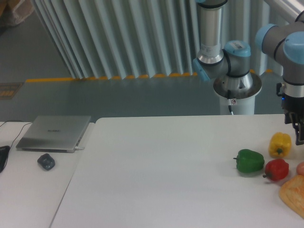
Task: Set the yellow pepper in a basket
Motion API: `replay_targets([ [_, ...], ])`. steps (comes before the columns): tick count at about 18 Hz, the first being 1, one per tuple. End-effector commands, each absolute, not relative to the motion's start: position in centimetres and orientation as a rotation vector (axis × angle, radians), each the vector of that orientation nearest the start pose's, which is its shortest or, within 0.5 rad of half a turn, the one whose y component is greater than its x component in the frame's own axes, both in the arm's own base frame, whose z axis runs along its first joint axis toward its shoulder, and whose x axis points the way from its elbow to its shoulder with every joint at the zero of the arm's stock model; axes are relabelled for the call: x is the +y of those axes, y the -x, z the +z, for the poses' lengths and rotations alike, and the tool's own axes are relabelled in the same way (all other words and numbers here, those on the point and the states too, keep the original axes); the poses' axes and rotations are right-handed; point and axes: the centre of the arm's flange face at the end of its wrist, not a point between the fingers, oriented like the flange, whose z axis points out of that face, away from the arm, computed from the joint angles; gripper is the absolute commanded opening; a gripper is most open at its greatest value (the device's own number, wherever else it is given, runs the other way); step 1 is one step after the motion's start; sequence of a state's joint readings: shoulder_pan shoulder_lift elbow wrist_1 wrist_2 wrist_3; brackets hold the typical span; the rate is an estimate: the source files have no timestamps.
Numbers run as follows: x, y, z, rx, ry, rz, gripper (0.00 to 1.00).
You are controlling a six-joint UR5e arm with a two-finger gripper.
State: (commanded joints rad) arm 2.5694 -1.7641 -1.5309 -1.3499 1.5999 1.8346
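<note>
The yellow pepper (280,145) sits on the white table (161,171) near its right edge, behind the red pepper (277,169) and to the right of the green pepper (250,160). My gripper (298,129) hangs at the right edge of the frame, just right of and slightly above the yellow pepper, apart from it. The frame edge cuts the gripper off, so only one dark finger shows and its opening cannot be judged. A tan woven basket (293,192) shows partly at the lower right corner.
A pinkish object (300,168) peeks in at the right edge above the basket. A closed silver laptop (54,133) and a dark mouse (46,162) lie on a separate table at the left. The arm's base (236,88) stands behind the table.
</note>
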Motion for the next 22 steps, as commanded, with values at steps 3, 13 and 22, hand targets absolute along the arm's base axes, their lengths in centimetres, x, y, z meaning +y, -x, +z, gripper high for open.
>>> replay_targets([
  [3,42.1,41.3,42.7,1.284,2.881,0.106,1.00],
  [13,41.8,41.2,42.5,1.254,2.899,0.113,1.00],
  [22,41.0,40.0,40.9,0.990,2.998,0.056,1.00],
])
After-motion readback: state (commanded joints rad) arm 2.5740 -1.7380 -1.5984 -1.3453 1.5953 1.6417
